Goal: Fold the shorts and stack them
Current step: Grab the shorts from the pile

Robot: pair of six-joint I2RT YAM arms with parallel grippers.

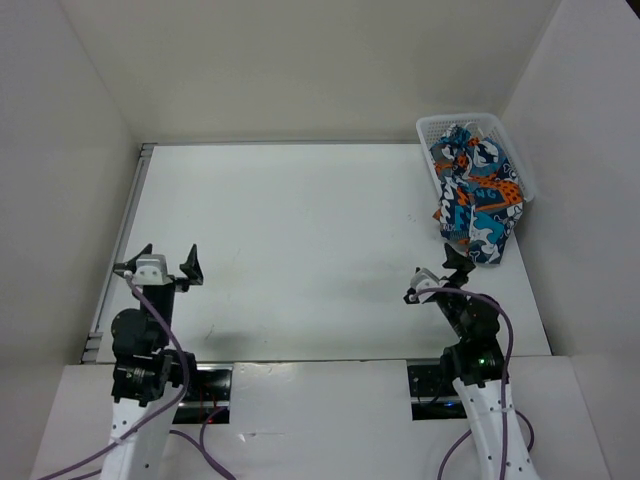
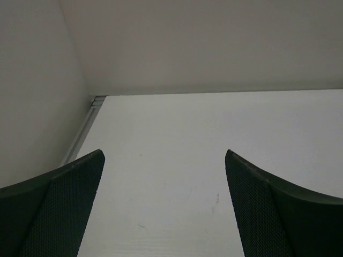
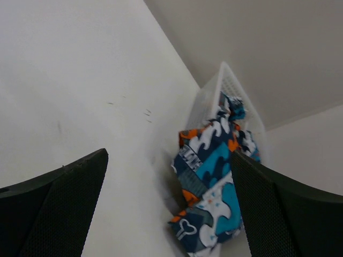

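Right wrist: shorts spill from basket ahead of my right gripper, jaws spread wide; I'd pinch loose cloth, not mesh.

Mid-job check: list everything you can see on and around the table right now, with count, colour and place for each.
shorts: one crumpled heap, number of pairs cannot be told; teal, orange, white, grey and black print; spilling from the basket onto the table, far right.
basket: one; white mesh; far right corner, beside the right wall.
table: one; white; fills the middle of the view.
rail: one; grey; along the table's left edge.
left hand: one; black fingers; near left, open, holding nothing.
right hand: one; black fingers; near right, open, holding nothing, just short of the shorts.
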